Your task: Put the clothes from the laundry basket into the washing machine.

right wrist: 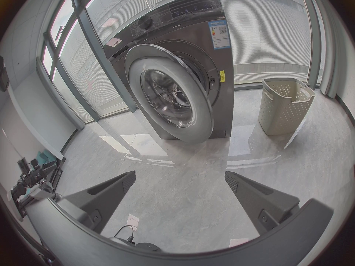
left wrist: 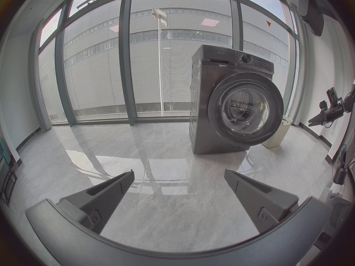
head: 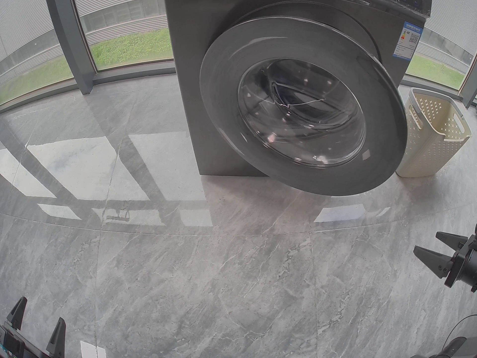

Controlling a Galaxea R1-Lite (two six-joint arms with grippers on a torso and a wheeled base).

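A grey front-loading washing machine [head: 208,50] stands ahead, its round glass door [head: 303,108] swung open toward me. To its right sits a cream perforated laundry basket [head: 435,135], also seen as the basket [right wrist: 284,106] and, small, the basket [left wrist: 277,135]; no clothes are visible in it. My left gripper [head: 37,324] hangs open low at the left, far from the machine, with nothing between its fingers [left wrist: 107,193]. My right gripper [head: 439,249] is open at the right edge, in front of the basket and well short of it, with nothing held.
Glossy grey marble floor [head: 198,274] spreads wide and bare between me and the machine. Tall windows with dark frames [head: 69,31] run behind. A wall [right wrist: 29,108] closes the far left of the room.
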